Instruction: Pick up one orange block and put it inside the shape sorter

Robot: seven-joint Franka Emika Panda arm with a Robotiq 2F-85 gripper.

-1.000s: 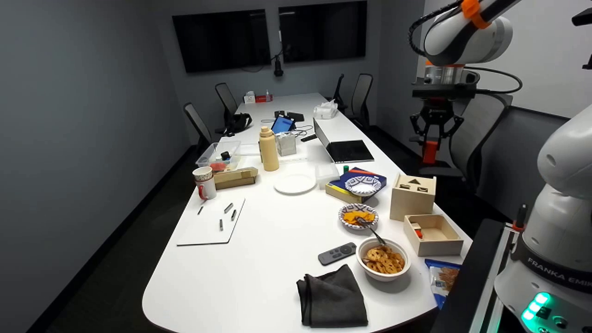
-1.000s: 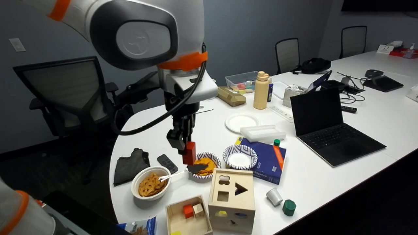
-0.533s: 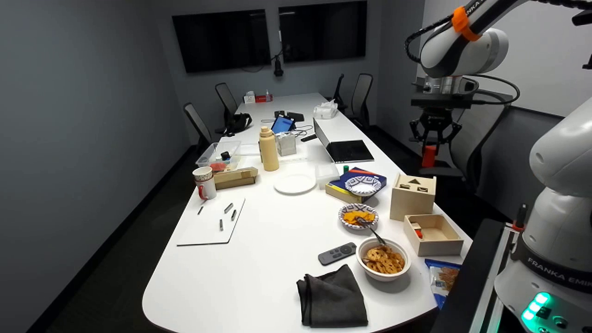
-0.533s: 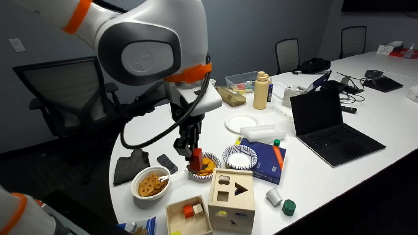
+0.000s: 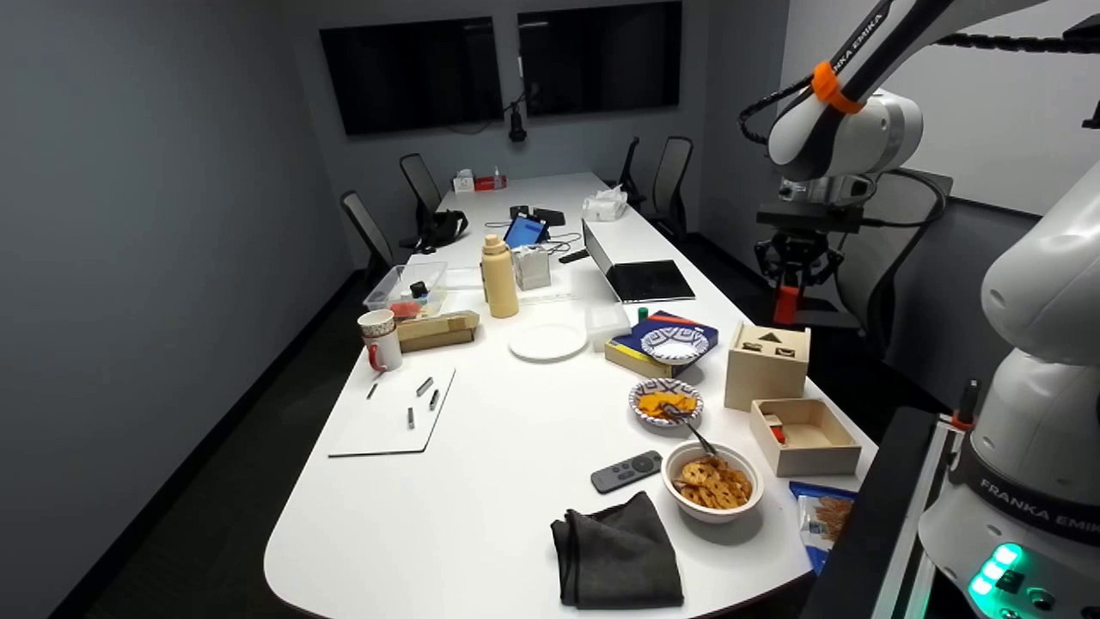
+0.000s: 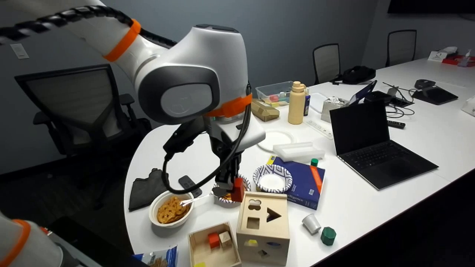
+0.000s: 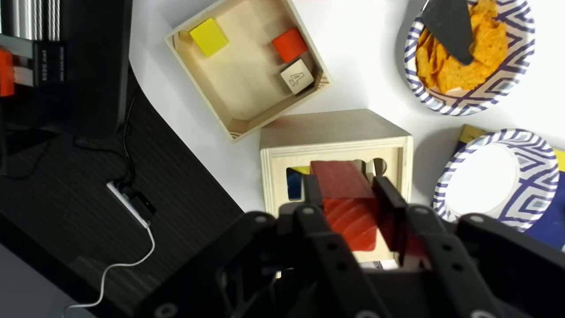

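Arm and orange block had both come down and across within the last second, drawing nearer the shape sorter, which hadn't shifted. To me that looked like carrying giving way to lining up: the picking seemed done, the dropping-in not yet. The gripper had the block pinched fast, with a fair length of it jutting out below. In the wrist view it covered part of the sorter's top, and the square hole showed just beside it. How high it hung, and whether it stood over any hole, I couldn't rightly tell from there. Another orange-red block lay in the shallow wooden tray, not needed if one was all they wanted. My guess was that the held one wanted easing sideways toward that square hole before being let go.
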